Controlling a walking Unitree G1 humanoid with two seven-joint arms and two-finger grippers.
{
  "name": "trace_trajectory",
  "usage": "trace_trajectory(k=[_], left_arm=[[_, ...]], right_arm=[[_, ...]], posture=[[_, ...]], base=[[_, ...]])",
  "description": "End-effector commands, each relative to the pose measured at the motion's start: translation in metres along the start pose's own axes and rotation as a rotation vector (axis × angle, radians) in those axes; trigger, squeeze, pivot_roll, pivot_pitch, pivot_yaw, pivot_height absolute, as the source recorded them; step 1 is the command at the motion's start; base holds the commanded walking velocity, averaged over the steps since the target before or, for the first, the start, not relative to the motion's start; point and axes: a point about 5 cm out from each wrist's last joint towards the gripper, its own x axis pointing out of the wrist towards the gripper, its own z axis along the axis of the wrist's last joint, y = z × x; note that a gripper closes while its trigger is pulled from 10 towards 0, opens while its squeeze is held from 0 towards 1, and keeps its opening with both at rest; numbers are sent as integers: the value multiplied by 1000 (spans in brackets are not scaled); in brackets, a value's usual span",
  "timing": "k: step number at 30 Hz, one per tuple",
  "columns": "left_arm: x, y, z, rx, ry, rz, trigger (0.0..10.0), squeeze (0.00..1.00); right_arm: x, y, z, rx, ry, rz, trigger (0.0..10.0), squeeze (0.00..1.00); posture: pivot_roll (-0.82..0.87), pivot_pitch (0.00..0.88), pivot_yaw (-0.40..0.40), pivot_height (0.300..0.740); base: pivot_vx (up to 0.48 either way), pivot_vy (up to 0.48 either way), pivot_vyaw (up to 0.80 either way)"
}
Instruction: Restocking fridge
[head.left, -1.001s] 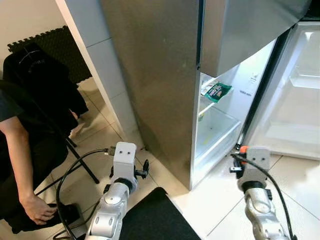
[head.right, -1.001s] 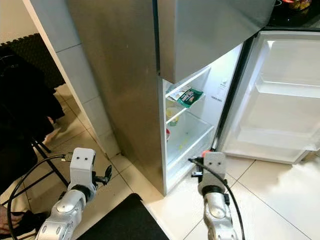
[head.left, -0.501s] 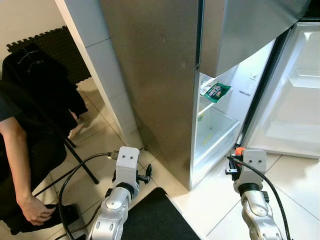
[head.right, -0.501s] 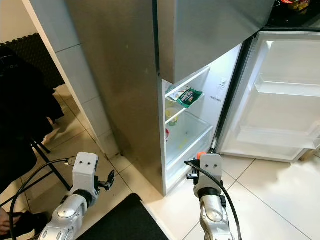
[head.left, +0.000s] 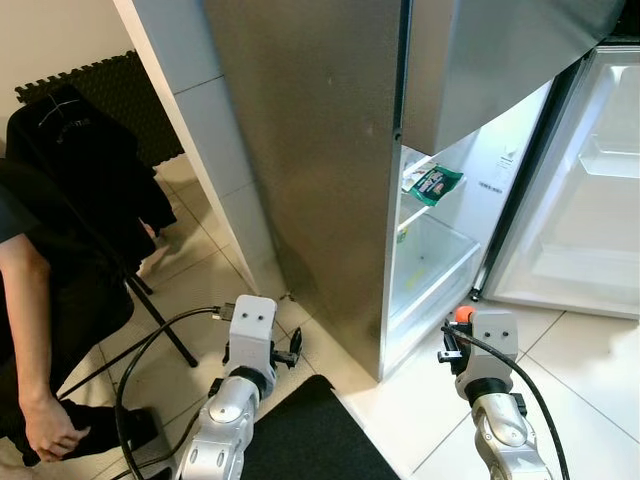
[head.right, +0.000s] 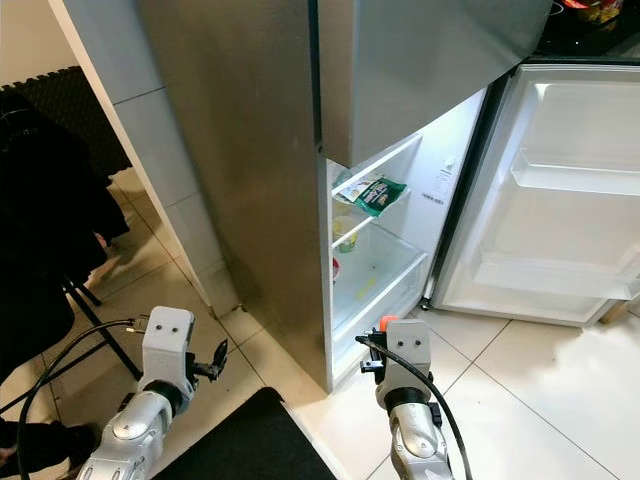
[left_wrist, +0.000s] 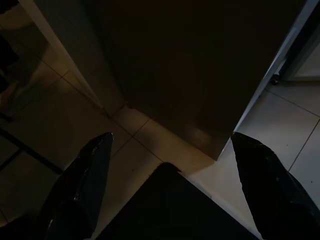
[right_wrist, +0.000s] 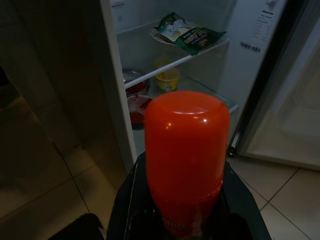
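Red-capped, a bottle (right_wrist: 186, 155) is pinched between the fingers of the right gripper (right_wrist: 187, 210), low before the open fridge (head.right: 385, 250). The carrying step is judged under way; a lift toward a shelf (right_wrist: 175, 65) is called for. The left gripper (left_wrist: 165, 195) hangs idle, fingers spread.

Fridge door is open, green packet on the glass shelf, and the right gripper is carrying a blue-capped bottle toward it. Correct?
Not quite: the bottle in the right gripper has an orange-red cap, not blue, as the right wrist view shows. The fridge door is open and the green packet lies on the glass shelf.
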Motion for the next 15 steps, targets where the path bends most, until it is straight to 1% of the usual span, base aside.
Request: trace_trajectory(k=[1, 5, 6, 15], left_arm=[[-3, 10, -11, 27, 36, 24, 10000, 0], [-2, 8, -11, 28, 29, 13, 10000, 0], [-2, 8, -10, 27, 27, 11, 10000, 0], [-2, 7, -10, 20, 23, 12, 10000, 0]], right_arm=[[-1, 3, 0, -2, 5, 14, 10000, 0], [-2, 2, 0, -4, 7, 13, 10000, 0], [-2, 2, 0, -5, 8, 13, 10000, 0], [-1, 0, 0, -9, 11, 10, 10000, 0]], posture=[[-100, 189, 86, 740], [-102, 189, 85, 740], [-102, 189, 85, 740], [-103, 190, 85, 740]], base=[[0, 0, 0], [0, 0, 0], [0, -244, 0], [0, -362, 0]])
